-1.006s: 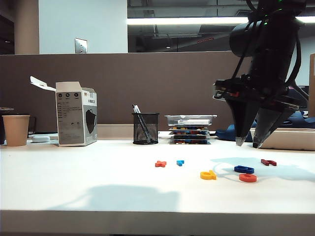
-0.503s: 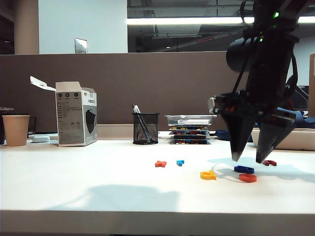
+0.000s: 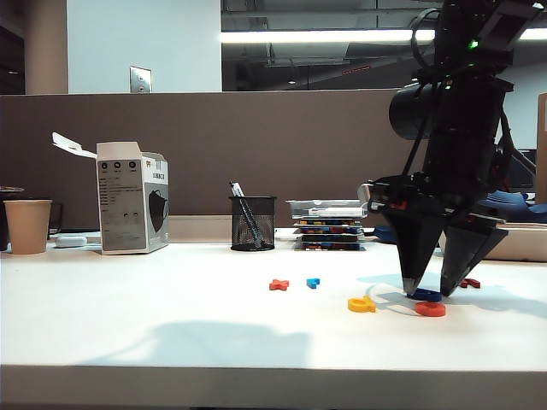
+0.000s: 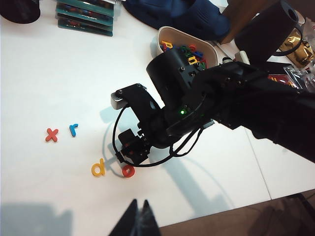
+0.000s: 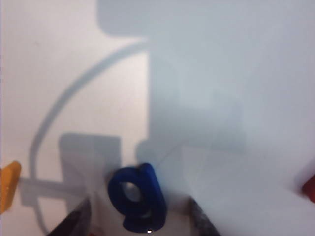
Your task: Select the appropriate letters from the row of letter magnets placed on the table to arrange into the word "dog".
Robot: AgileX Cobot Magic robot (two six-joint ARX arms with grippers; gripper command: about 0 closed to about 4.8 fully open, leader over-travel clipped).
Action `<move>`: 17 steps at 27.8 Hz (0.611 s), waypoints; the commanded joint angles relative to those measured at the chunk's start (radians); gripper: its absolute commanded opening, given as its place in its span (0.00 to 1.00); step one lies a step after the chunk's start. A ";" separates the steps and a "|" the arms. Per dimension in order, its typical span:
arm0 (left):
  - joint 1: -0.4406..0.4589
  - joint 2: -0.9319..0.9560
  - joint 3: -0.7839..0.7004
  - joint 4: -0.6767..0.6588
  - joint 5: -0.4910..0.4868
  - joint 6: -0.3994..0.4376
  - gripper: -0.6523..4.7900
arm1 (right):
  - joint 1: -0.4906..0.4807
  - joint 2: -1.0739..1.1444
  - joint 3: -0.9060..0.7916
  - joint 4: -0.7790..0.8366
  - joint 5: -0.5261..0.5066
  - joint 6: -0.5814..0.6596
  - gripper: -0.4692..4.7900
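Exterior: your right gripper (image 3: 427,289) stood jaws apart, straddling the dark blue g (image 3: 425,295) on the table (image 3: 171,325), behind the orange-red o (image 3: 431,309).

Left wrist: left gripper (image 4: 138,219) looked closed, high and idle; yellow d (image 4: 98,168) beside the o.

Right wrist: g sat between the fingertips (image 5: 78,219), so you'd want to close centred, without nudging the o.

Exterior cam sits low at table (image 3: 171,333) edge, facing my arms. My left wrist cam looks down from high; right wrist cam is very close. Exterior and right wrist cams share the blue letter (image 5: 138,196).
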 commanded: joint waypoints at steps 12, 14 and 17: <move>0.001 -0.002 0.002 0.005 -0.003 0.002 0.11 | 0.027 0.040 -0.016 -0.033 0.114 0.000 0.44; 0.001 -0.002 0.002 0.005 -0.003 0.002 0.11 | 0.027 0.040 -0.020 -0.030 0.114 0.000 0.42; 0.002 -0.002 0.002 0.005 -0.003 0.002 0.11 | 0.027 0.042 -0.023 -0.024 0.116 0.018 0.35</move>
